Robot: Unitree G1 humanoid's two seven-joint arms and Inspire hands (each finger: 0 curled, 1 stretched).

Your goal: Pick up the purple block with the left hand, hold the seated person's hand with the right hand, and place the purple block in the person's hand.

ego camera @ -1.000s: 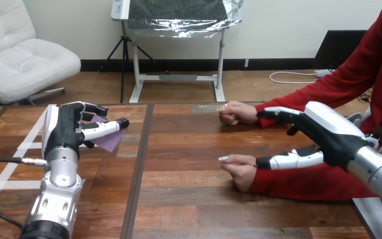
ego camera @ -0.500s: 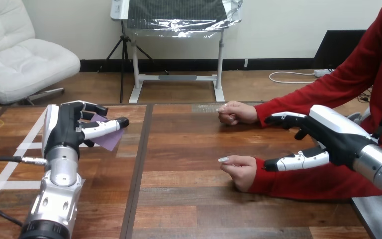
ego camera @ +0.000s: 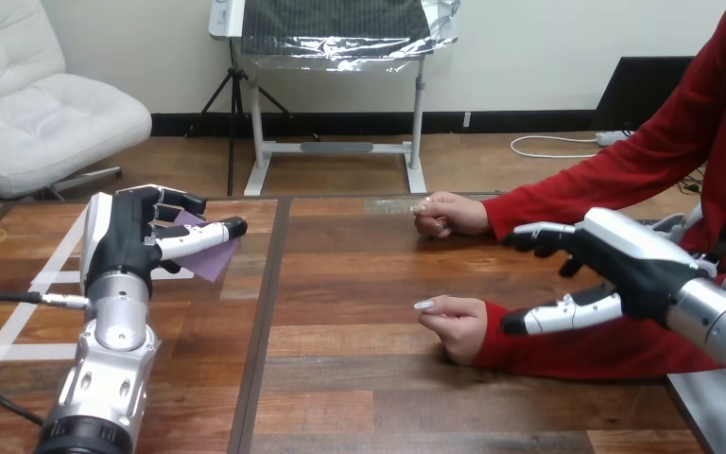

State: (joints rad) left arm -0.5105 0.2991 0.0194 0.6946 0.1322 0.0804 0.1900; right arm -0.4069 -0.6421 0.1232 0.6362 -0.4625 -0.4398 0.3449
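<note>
The purple block (ego camera: 212, 259) is a flat purple piece pinched in my left hand (ego camera: 132, 244), thumb across its front and curled fingers behind it, lifted above the table's left part. My right hand (ego camera: 629, 260) hovers at the right over the person's red-sleeved forearm, open, with spread fingers above the sleeve. Its thumb lies along the sleeve just behind the wrist and is not curled round it. The person's nearer hand (ego camera: 457, 323) rests on the table in a loose fist. The person's farther hand (ego camera: 448, 214) rests near the table's back edge.
White tape lines (ego camera: 52, 277) mark the wooden table (ego camera: 359, 397) at the left, and a black cable (ego camera: 0, 305) runs beside my left forearm. A dark seam (ego camera: 263, 312) splits the tabletop. The table's right edge (ego camera: 685, 411) is close to my right arm.
My right hand has come down a little over the person's sleeve. My left hand has risen slightly with the purple block. The person's hands have stayed put.
</note>
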